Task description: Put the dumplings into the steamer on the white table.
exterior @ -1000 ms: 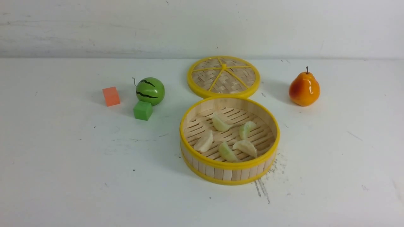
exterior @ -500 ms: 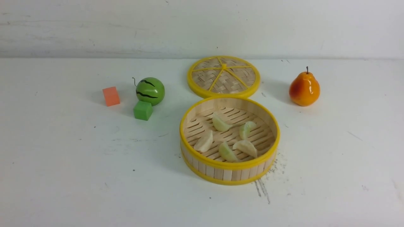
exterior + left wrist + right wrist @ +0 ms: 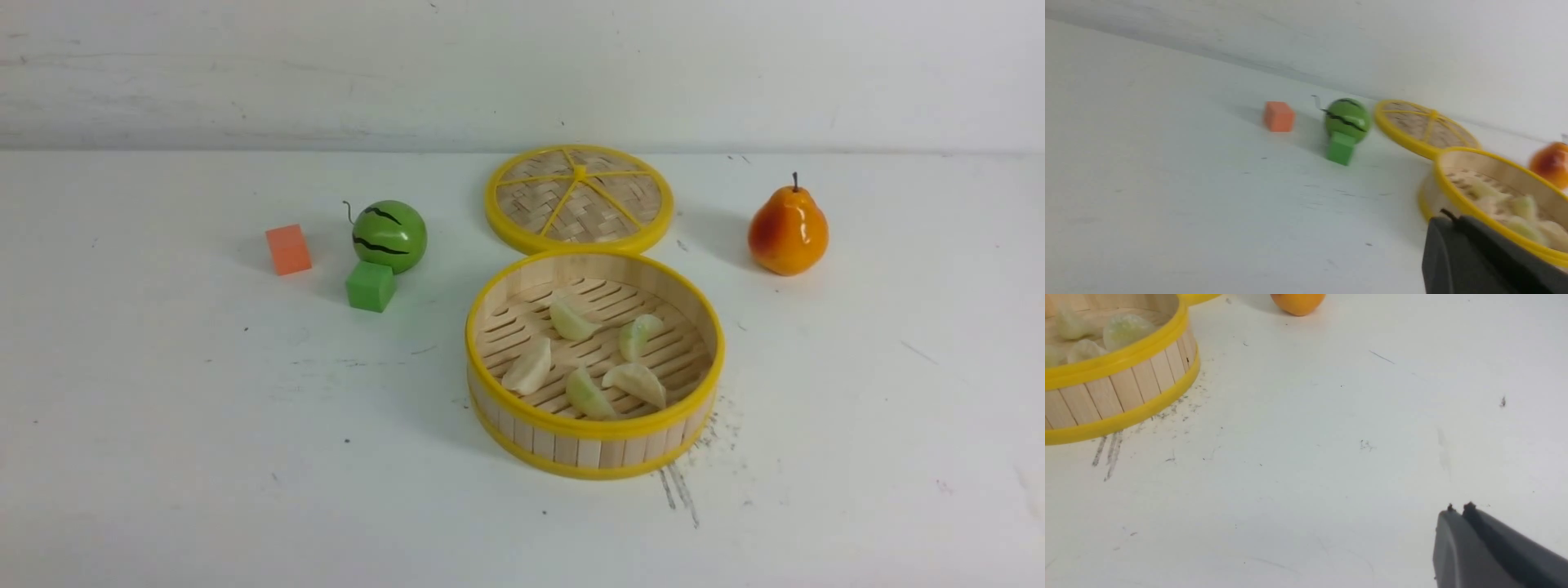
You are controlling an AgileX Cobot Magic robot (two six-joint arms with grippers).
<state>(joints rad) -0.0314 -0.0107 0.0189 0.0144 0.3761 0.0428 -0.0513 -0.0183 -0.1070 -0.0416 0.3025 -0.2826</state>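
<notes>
- Dumplings (image 3: pixel 593 361), front view: all five lie on the slatted floor of the steamer (image 3: pixel 594 426), which stands on the white table (image 3: pixel 204 457) slightly right of centre. One dumpling lies toward the far side, one toward the right, one at the left, and two near the front rim. The woven lid (image 3: pixel 579 198) lies flat just behind the steamer. A toy watermelon (image 3: pixel 389 236) stands to the left, with a green cube (image 3: pixel 370 286) just in front of it and an orange cube (image 3: pixel 287 249) further left. A pear (image 3: pixel 787 229) stands to the right. Neither arm is in this view. Compared with the earlier frames, no object has changed place.
- Left wrist view (blurred): the left gripper (image 3: pixel 1447 216) appears dark at the frame's edge, its jaws pressed together and holding nothing. Its tip overlaps the steamer (image 3: pixel 1457 196) in the picture, and contact cannot be judged. Dumplings (image 3: pixel 1515 206), lid (image 3: pixel 1425 128), watermelon (image 3: pixel 1347 120), both cubes (image 3: pixel 1340 148) (image 3: pixel 1278 116) and pear (image 3: pixel 1551 163) are visible.
- Right wrist view: the right gripper (image 3: pixel 1458 508) hangs over bare table (image 3: pixel 1310 457), well apart from the steamer (image 3: pixel 1122 396). Its jaws are together, with only a thin seam between the tips, and empty. Some dumplings (image 3: pixel 1124 328) show inside the rim, and the pear (image 3: pixel 1297 302) lies beyond.
</notes>
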